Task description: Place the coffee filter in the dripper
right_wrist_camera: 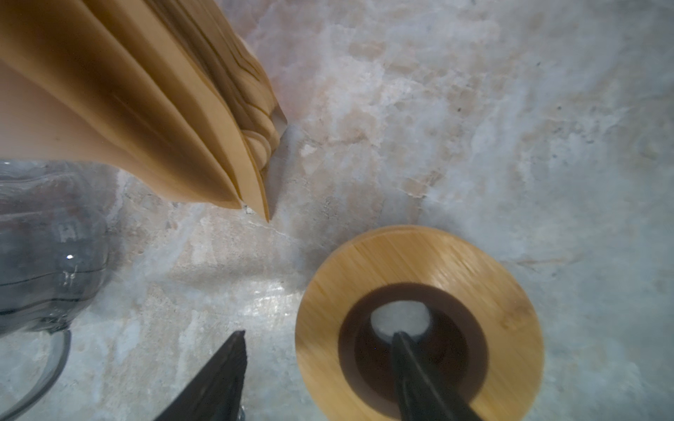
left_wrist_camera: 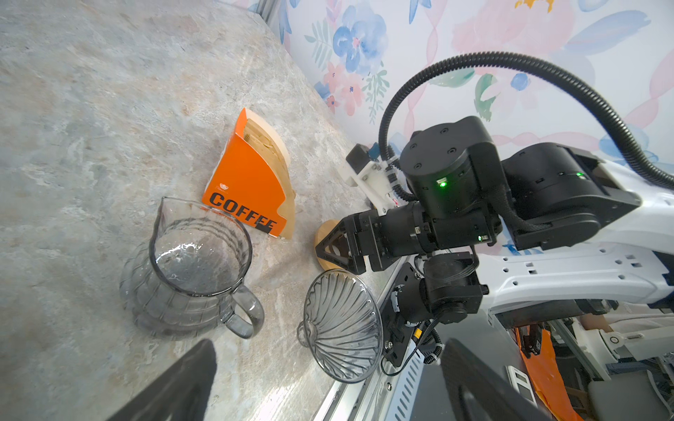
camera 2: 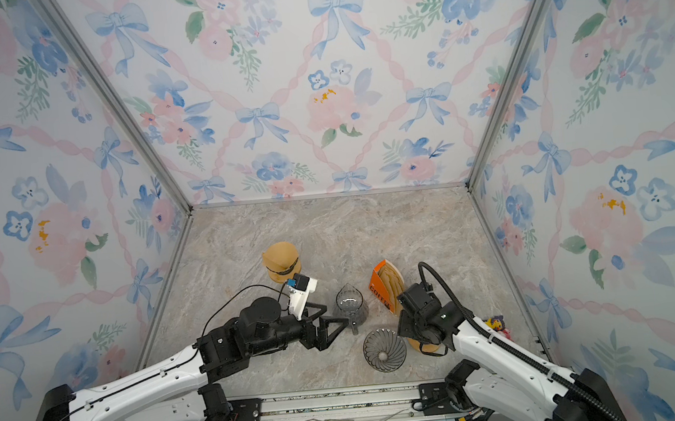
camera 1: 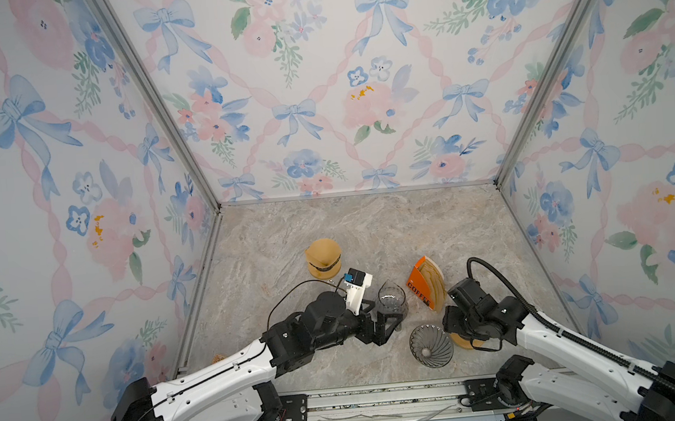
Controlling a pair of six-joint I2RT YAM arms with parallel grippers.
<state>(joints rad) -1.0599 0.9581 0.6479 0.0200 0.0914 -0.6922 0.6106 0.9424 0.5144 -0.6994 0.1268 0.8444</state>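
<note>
Right claw (right_wrist_camera: 319,333) half open, empty, astride wooden ring (right_wrist_camera: 419,255). Left claw (camera 2: 334,316) wide open, empty. Filters (camera 1: 436,282) in orange box (camera 1: 417,284), right of centre; glass dripper (camera 1: 431,345) just below. Best pinching one filter edge, lifting slowly.

So on the table (camera 1: 329,229) the carafe (camera 1: 391,298) sits roughly mid-way, with the filter box (camera 1: 419,285) standing just to its right. In front of those two, toward the near edge, the dripper (camera 1: 431,345) stands upright, and the ring base (camera 1: 463,340) is right beside it on the right. The cone stand (camera 1: 323,256) is behind the carafe, off to the left.
</note>
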